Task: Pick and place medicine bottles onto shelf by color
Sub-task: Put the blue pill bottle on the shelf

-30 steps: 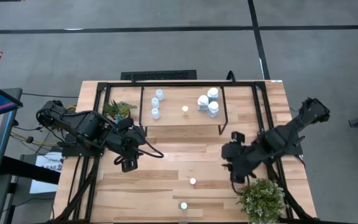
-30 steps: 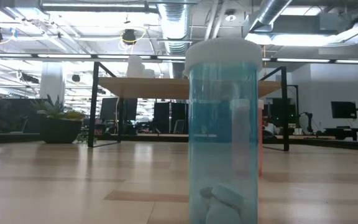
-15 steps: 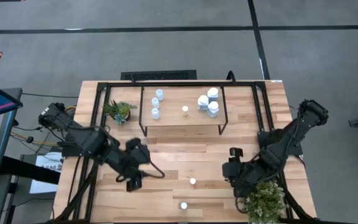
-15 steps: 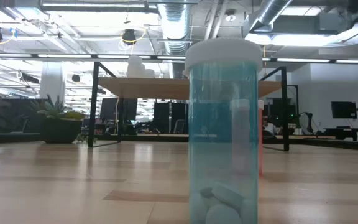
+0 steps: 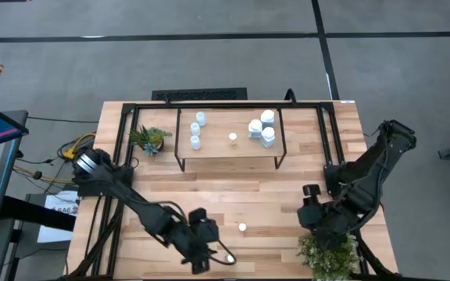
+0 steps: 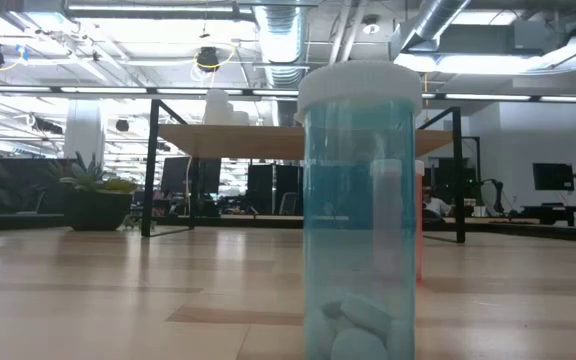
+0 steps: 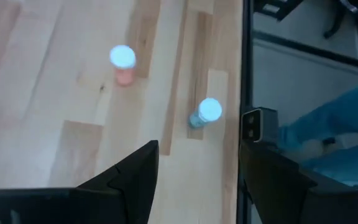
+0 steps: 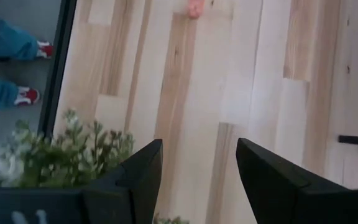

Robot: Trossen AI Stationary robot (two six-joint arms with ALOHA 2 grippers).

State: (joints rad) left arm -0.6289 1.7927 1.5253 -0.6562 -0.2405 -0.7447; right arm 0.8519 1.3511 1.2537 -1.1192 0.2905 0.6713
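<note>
A small blue bottle [image 5: 230, 258] with a white cap stands near the table's near edge; it fills the low view [image 6: 358, 210]. A small orange bottle [image 5: 242, 227] stands just beyond it and shows in the low view [image 6: 419, 235]. The shelf [image 5: 229, 148] at the far middle carries small white-capped bottles [image 5: 196, 129] and bigger white ones [image 5: 262, 129]. My left gripper [image 5: 213, 254] is open and empty, just left of the blue bottle [image 7: 207, 112]. My right gripper [image 5: 312, 222] is open and empty, right of the orange bottle [image 8: 196, 7].
A potted plant [image 5: 330, 254] stands at the near right corner, close under my right gripper [image 8: 197, 180]. A second plant [image 5: 148, 139] stands left of the shelf. A person's legs [image 8: 5, 62] show beyond the table's near edge. Bare planks lie between the shelf and the two loose bottles.
My left gripper has swept toward the table's near edge and to the right, ending beside the blue bottle. My right gripper has gone toward the near edge and slightly right, toward the plant. The bottles have kept still.
</note>
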